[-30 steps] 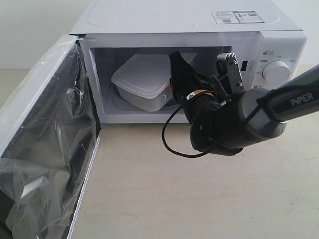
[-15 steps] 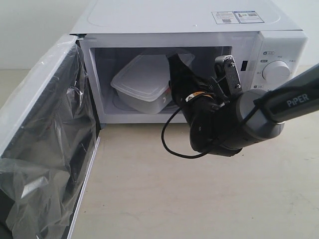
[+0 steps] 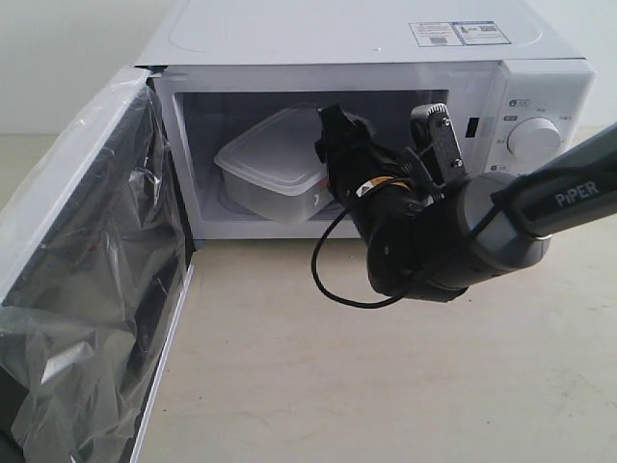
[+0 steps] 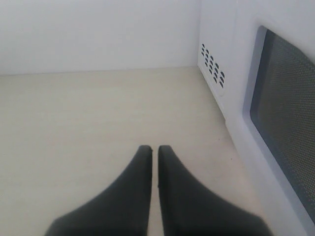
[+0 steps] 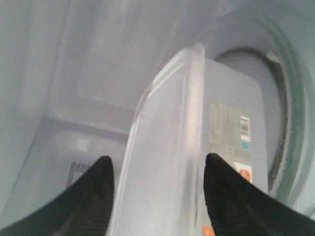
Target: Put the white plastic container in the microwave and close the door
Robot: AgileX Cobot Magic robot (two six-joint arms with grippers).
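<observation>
We judge the first half of the task as good as done. The container (image 3: 275, 159) sits inside the microwave (image 3: 386, 48), and in the right wrist view its near edge lies between the fingers of the right hand (image 3: 383, 121). That hand is open: its fingers stand spread on either side of the tub, and a sliver of gap shows beside one of them, so we read it as no longer gripping. The hand itself reaches into the mouth of the cavity. What is left, as we see it, is to draw this hand out and close the door (image 3: 87, 289), which hangs wide open, well away from the hand on the far side of the container. The left hand (image 4: 153, 147) is closed on nothing, with the worktop (image 4: 98, 113) under it and the microwave's outer wall just beside it. For writing, we can read "PiPER" (image 3: 576, 191) on the arm behind the right hand. The sticker (image 3: 461, 34) on the microwave's top, the marks by the dial (image 3: 533, 138) and the printed label (image 5: 229, 130) on the container are too small or blurred to read.
</observation>
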